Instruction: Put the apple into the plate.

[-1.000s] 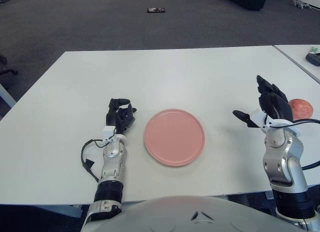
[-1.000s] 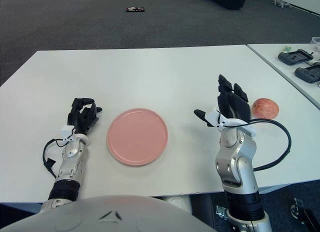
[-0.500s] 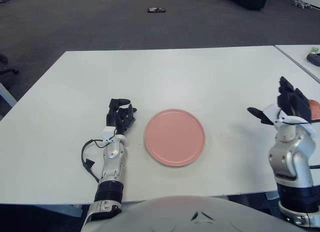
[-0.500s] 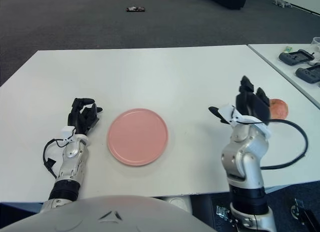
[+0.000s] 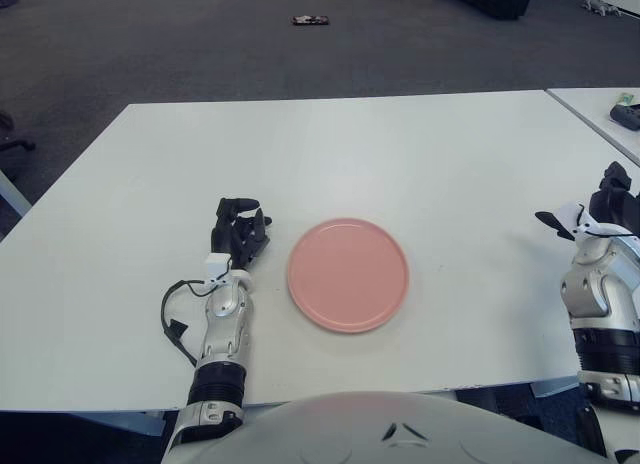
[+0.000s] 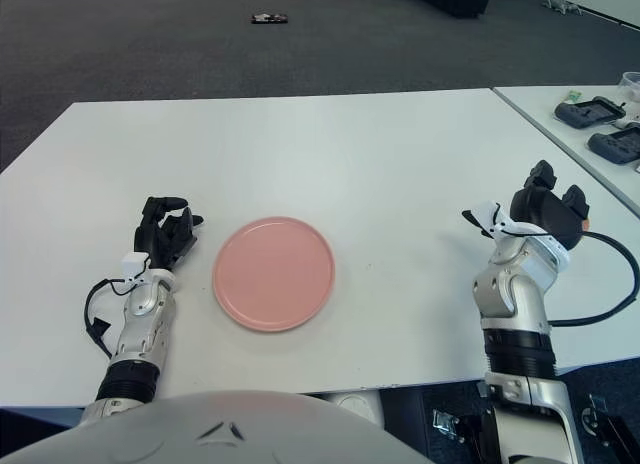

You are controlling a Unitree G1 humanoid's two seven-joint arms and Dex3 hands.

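Note:
The pink plate [image 5: 348,274] lies on the white table [image 5: 330,144], in front of me and slightly left of centre, with nothing on it. My right hand [image 6: 540,206] is at the table's right edge, directly in front of the apple [image 6: 585,223]. Only a thin red sliver of the apple shows past the hand's right side. The thumb sticks out to the left and the fingers point up, spread, not closed round the fruit. My left hand [image 5: 238,232] shows just left of the plate, its fingers curled and holding nothing.
A second white table [image 6: 560,94] stands to the right across a narrow gap, with black devices [image 6: 592,112] on it. A cable [image 6: 610,284] loops off my right wrist. A small dark object [image 5: 310,21] lies on the grey carpet far behind.
My right hand has swung right and away from the plate, from beside the apple to in front of it. The apple, plainly visible a second ago, is almost fully hidden. The left hand has not moved.

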